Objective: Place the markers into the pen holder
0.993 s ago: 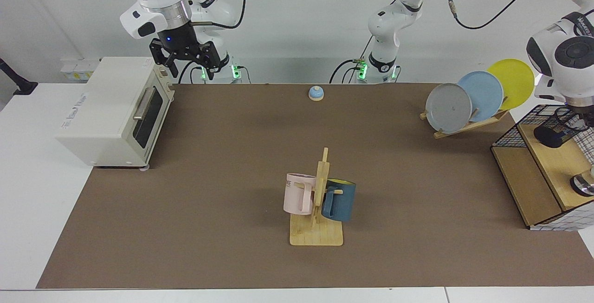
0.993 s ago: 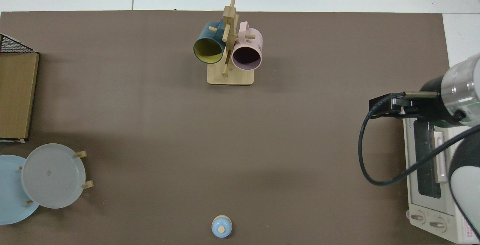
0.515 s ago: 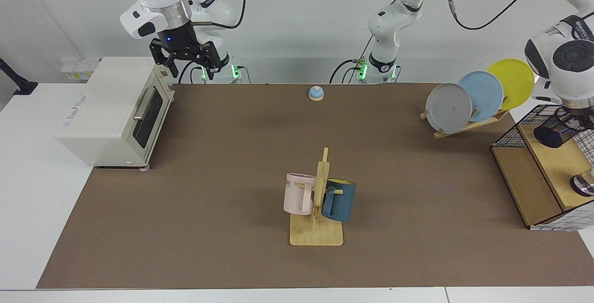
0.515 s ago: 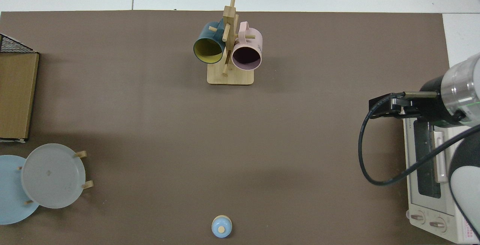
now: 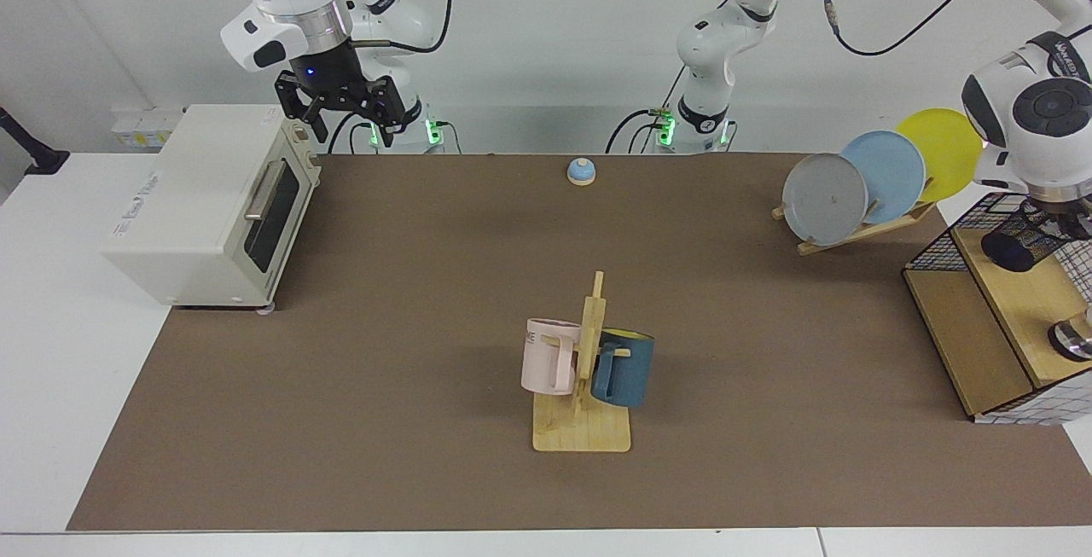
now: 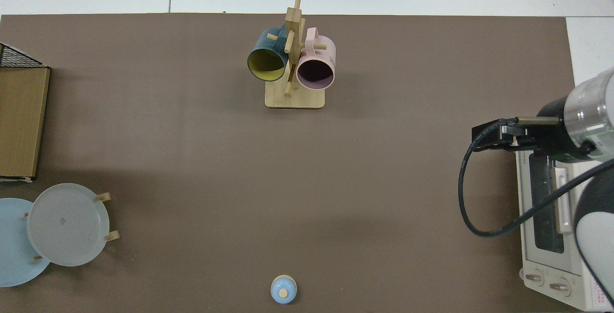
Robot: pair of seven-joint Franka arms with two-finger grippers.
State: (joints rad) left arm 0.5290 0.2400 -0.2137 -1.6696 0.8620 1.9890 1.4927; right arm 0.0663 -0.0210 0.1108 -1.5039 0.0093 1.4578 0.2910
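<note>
The pen holder (image 5: pixel 1026 236), a small black wire-mesh cup, hangs tilted just above the wooden shelf (image 5: pixel 1019 301) at the far right of the facing view. My left gripper (image 5: pixel 1062 209) comes down on its rim from above and is shut on it; the fingertips are hidden behind the mesh. No marker shows in either view. My right gripper (image 5: pixel 354 135) waits open and empty in the air beside the toaster oven's top corner, and it also shows in the top view as the right gripper (image 6: pixel 482 138). The left gripper and the holder lie outside the top view.
A white toaster oven (image 5: pixel 213 199) stands at one end of the brown mat. A wooden mug rack (image 5: pixel 584 386) with a pink and a blue mug stands mid-table. A plate rack (image 5: pixel 862 186), a blue bell (image 5: pixel 581 171) and a wire basket frame (image 5: pixel 938 246) are also there.
My left hand has shifted slightly toward the table's middle, lowering the tilted pen holder a little. The right arm has not moved.
</note>
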